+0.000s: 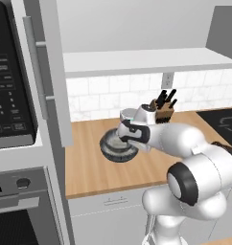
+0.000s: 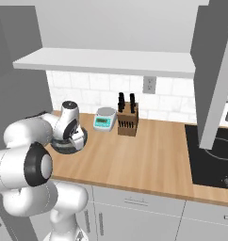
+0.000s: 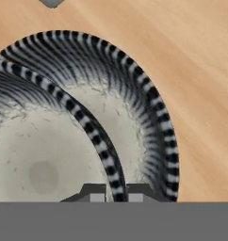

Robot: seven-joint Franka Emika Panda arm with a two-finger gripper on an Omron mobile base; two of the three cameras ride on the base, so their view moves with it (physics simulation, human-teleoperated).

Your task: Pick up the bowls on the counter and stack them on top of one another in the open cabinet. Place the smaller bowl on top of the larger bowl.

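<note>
My gripper (image 3: 117, 192) has its jaws pinching the striped rim of the smaller bowl (image 3: 45, 155): a pale, speckled inside and a dark edge banded black and white. Beneath it, offset past my fingertips, sits the larger bowl (image 3: 134, 94), its ribbed dark wall fading to the same pale inside. Both are on the wooden countertop (image 3: 191, 56), under my hand.

Two bowls (image 3: 134, 94), one scale (image 2: 104, 118), maybe four knives (image 2: 126, 101).
</note>
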